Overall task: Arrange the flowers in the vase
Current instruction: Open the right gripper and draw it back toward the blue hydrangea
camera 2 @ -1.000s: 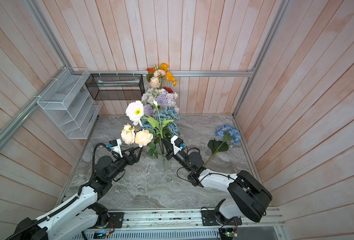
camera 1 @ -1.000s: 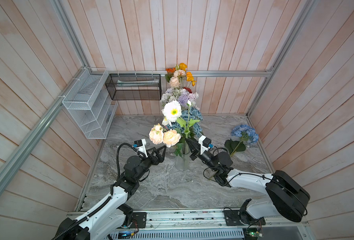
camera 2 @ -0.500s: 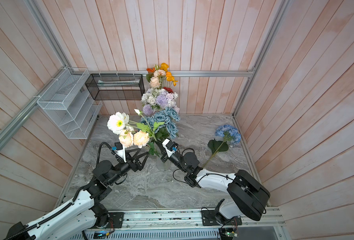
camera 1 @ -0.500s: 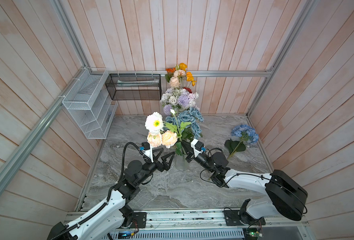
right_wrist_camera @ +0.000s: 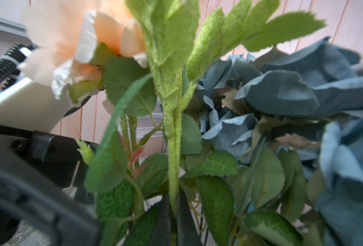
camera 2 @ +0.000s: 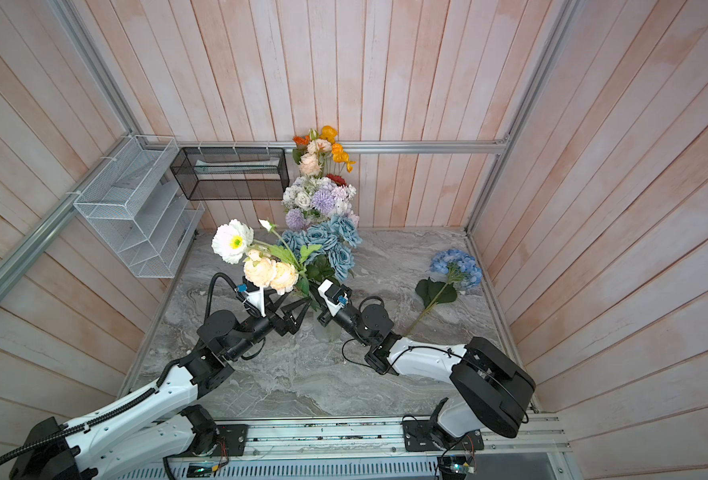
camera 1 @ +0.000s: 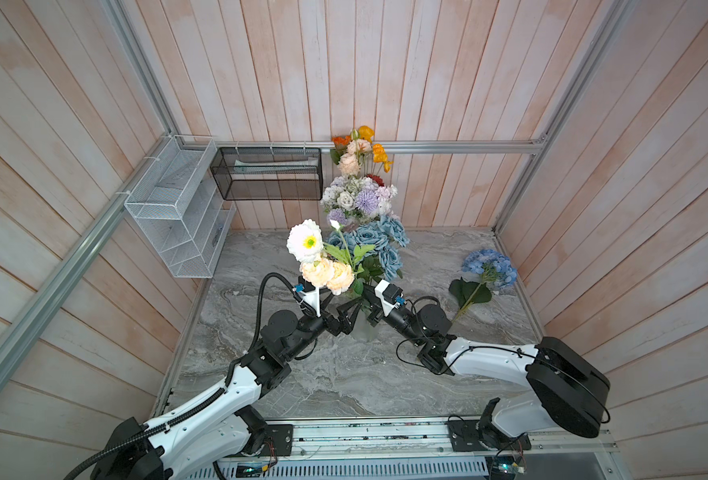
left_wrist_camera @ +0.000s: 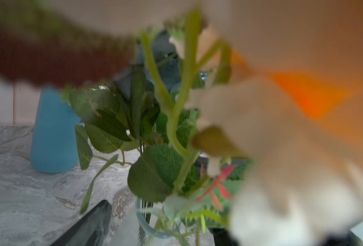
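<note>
A clear glass vase point(camera 1: 365, 329) point(camera 2: 328, 329) stands mid-table between both arms, its rim point(left_wrist_camera: 142, 220) holding several leafy stems. My right gripper point(right_wrist_camera: 173, 215) point(camera 1: 368, 300) is shut on the fuzzy light-green stem point(right_wrist_camera: 172, 136) of a white flower point(camera 1: 308, 242) point(camera 2: 232, 242), just above the vase. Two peach blooms point(camera 1: 328, 274) hang beside it, over my left wrist. My left gripper point(camera 1: 345, 314) point(camera 2: 293, 309) stands open close to the vase's left side; only one dark finger point(left_wrist_camera: 91, 225) shows in the left wrist view. Blue roses point(camera 1: 381, 243), lavender heads point(camera 1: 360, 199) and orange heads point(camera 1: 362, 147) rise behind.
A blue hydrangea point(camera 1: 489, 266) point(camera 2: 456, 266) lies on the marble table point(camera 1: 335, 382) at the right. A blue container point(left_wrist_camera: 52, 132) stands on the table beyond the vase. A white wire rack point(camera 1: 177, 212) and a black mesh basket point(camera 1: 271, 174) hang on the back-left walls.
The right gripper has carried the white flower's stem leftward, and its head has swung left and lower. The open left gripper has moved right, closer to the vase.
</note>
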`<state>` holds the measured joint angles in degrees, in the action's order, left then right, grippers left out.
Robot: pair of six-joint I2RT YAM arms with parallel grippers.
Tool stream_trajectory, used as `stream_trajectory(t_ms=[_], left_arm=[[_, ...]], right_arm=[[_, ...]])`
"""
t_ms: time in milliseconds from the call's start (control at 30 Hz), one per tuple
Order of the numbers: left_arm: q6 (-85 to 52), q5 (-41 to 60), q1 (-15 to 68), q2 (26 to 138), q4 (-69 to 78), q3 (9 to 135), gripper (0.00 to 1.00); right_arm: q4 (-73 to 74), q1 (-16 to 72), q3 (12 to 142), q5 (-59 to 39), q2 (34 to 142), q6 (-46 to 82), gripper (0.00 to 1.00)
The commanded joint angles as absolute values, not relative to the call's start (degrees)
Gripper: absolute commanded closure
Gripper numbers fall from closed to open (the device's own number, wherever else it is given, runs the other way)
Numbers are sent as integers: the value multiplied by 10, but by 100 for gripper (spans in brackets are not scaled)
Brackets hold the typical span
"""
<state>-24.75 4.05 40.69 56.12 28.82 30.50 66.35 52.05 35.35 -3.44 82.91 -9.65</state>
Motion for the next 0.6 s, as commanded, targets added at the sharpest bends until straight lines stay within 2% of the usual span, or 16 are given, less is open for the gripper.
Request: stream_trajectory(t_ms=[0,300,567], left_arm=[[-236,14,407,586,348,338,0],[-253,-37,397,624,361,368,0],[-264,-54,394,631,363,366,0]], right_arm=[[580,530,326,-29,835,-102,100],[578,537,320,-32,826,-117,98],[567,537,301,-17,763,-94,77]])
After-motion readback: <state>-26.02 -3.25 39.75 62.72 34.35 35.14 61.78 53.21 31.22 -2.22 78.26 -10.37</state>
